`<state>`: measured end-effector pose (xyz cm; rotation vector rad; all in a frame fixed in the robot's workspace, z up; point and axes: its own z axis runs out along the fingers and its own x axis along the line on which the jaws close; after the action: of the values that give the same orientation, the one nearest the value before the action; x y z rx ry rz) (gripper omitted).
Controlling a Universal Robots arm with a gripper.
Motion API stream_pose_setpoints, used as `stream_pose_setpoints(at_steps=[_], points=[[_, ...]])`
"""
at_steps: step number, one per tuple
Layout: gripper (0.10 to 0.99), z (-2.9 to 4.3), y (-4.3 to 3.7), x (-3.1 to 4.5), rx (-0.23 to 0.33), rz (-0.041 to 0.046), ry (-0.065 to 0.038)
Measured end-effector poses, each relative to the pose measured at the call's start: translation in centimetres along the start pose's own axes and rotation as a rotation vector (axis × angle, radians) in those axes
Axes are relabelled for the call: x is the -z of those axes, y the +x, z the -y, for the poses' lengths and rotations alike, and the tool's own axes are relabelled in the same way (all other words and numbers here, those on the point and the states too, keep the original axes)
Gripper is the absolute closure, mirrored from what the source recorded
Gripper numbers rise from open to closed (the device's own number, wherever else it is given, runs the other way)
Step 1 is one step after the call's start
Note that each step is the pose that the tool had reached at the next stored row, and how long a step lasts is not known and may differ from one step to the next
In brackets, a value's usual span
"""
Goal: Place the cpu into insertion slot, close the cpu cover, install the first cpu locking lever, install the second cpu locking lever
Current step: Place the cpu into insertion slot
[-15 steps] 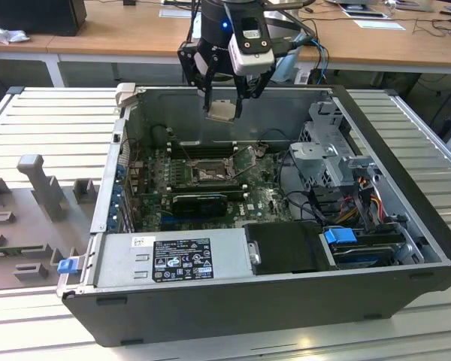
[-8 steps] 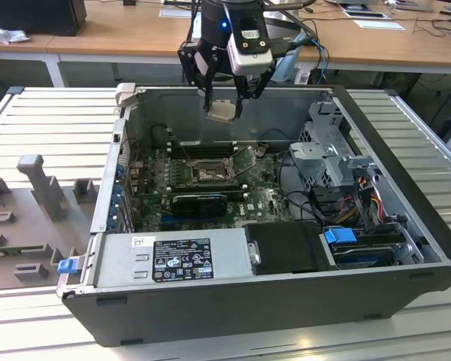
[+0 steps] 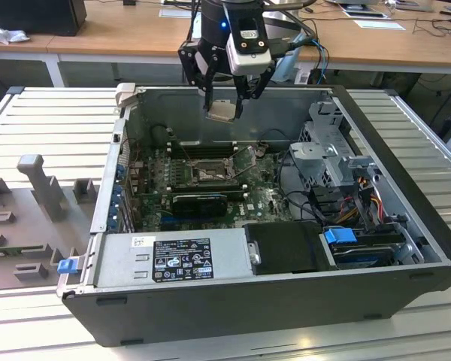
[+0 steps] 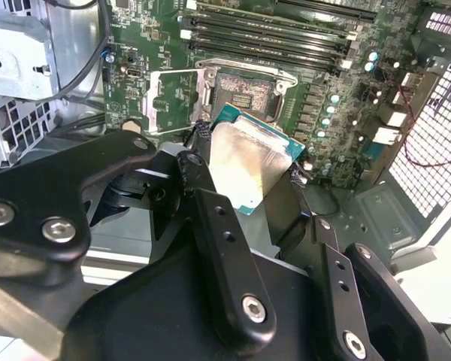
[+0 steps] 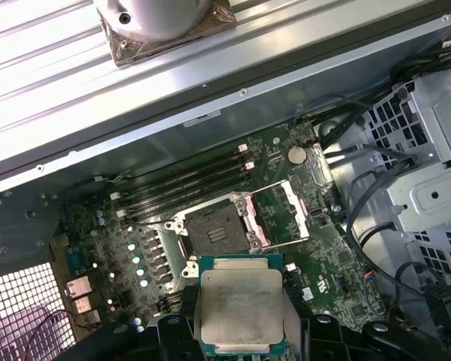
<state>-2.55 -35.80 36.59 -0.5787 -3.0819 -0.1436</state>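
Observation:
My gripper [image 3: 223, 105] hangs above the open computer case, shut on the cpu [image 3: 221, 111], a small pale silvery square chip. In both wrist views the cpu [image 4: 246, 167] [image 5: 240, 307] sits between black fingers [image 4: 198, 161], held well above the green board. The insertion slot [image 3: 207, 172] [image 4: 244, 93] [image 5: 217, 229] lies bare below it, a square black socket with a silver rim. The cpu cover [image 4: 174, 101] [image 5: 283, 211], a thin silver frame, is swung open beside the socket on its hinge side.
Long black memory slots [image 3: 201, 149] [image 5: 188, 180] run beside the socket. A silver power supply [image 3: 173, 259] fills the case's near side. A metal drive cage [image 3: 334, 154] and cables [image 3: 364, 199] stand at the exterior view's right. The case wall [image 5: 210, 98] rises past the memory slots.

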Motion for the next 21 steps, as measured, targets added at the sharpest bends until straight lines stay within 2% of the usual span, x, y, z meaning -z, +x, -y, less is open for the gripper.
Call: stream_pose_setpoints(at_steps=[15,21], points=[[0.557,0.00,0.00,-0.02,-0.041,0.0037,-0.001],[0.557,0.03,-0.01,-0.27,-0.048,0.0044,-0.001]])
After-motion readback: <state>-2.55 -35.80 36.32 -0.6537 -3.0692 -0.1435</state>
